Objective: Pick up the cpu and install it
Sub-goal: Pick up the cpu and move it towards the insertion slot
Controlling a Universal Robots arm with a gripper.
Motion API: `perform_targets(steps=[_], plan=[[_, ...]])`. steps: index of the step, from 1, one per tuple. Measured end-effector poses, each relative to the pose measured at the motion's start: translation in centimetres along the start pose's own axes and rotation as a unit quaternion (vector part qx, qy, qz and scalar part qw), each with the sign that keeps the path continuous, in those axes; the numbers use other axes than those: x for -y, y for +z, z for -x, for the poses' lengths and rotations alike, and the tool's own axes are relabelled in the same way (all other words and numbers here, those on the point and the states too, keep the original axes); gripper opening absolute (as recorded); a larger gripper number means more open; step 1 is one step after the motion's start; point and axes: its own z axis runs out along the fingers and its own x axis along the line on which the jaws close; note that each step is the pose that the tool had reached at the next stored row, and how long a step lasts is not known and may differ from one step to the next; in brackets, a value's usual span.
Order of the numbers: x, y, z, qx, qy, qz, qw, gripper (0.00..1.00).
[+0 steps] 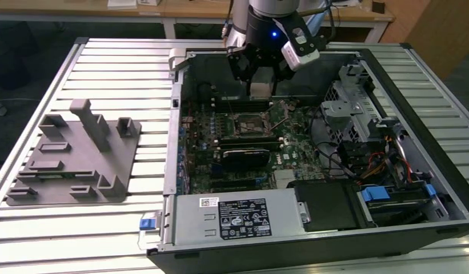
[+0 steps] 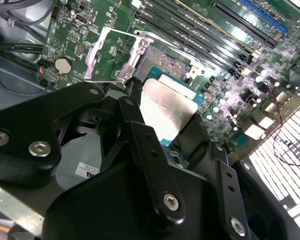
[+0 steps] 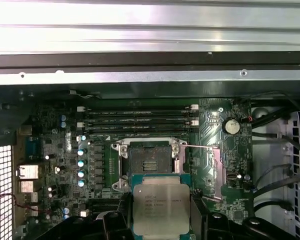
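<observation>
The claw (image 1: 261, 87) is clenched on the cpu (image 3: 161, 207), gripping two opposite edges. It holds the chip in the air over the motherboard (image 3: 212, 150), inside the open computer case (image 1: 311, 254) near the desk's (image 1: 104, 68) far edge. The cpu is close to the uncovered socket (image 3: 150, 161) but not seated in it.

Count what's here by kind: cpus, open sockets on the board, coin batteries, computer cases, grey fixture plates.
cpu: 1, held in the gripper
open socket: 1
coin battery: 1
computer case: 1
grey fixture plate: 1
Total: 5
</observation>
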Motion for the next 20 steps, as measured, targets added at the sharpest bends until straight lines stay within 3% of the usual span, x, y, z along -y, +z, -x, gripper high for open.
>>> perform_targets(steps=[12, 20], plan=[[0.09, 1.78, -0.04, 0.006, -0.001, 0.0001, 1.0, 0.55], [0.18, 2.93, -0.24, 0.0076, -0.001, 0.0002, 1.0, 0.55]])
